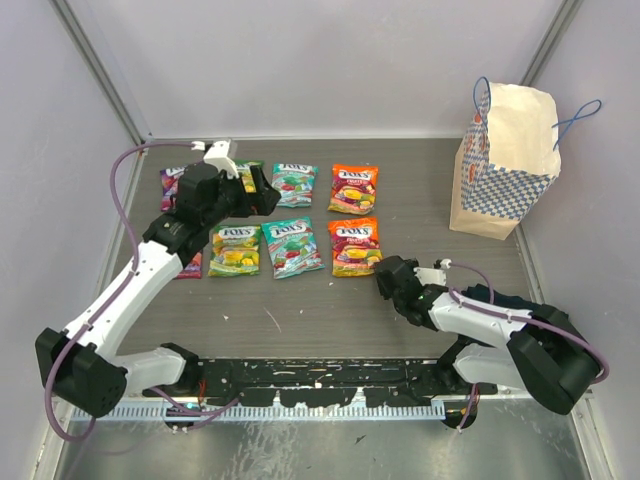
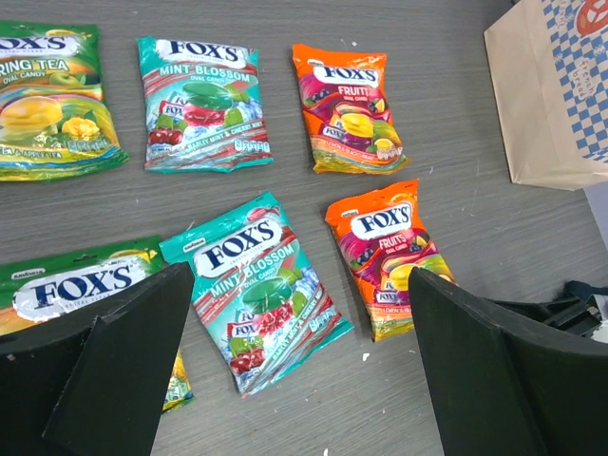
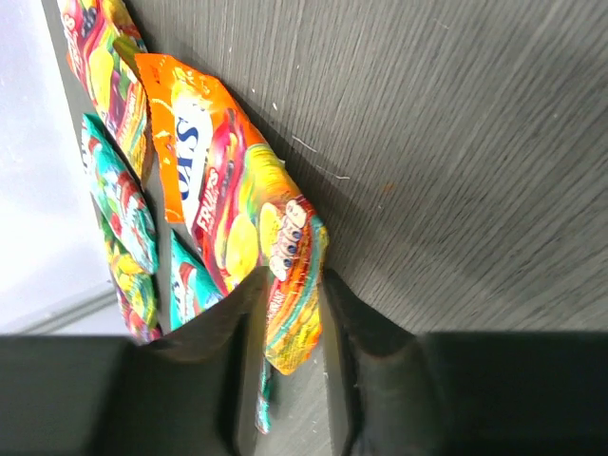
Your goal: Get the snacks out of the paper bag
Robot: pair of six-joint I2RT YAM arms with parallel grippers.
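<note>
Several snacks lie in two rows on the grey table: teal packets (image 1: 294,184) (image 1: 291,246), two green ones (image 1: 234,250), orange ones (image 1: 353,188) (image 1: 355,246). The paper bag (image 1: 500,165) stands upright at the back right, also seen at the left wrist view's edge as the bag (image 2: 560,95). My right gripper (image 1: 385,275) sits low at the near orange packet (image 3: 223,190). Its jaws are slightly parted, with that packet's corner between them (image 3: 290,285). My left gripper (image 1: 262,192) hovers wide open over the rows, above a teal packet (image 2: 256,285), holding nothing.
Grey walls enclose the table on three sides. The left arm covers part of the purple packet (image 1: 172,183) and a green one in the back row. A black rail (image 1: 320,375) runs along the near edge between the arm bases.
</note>
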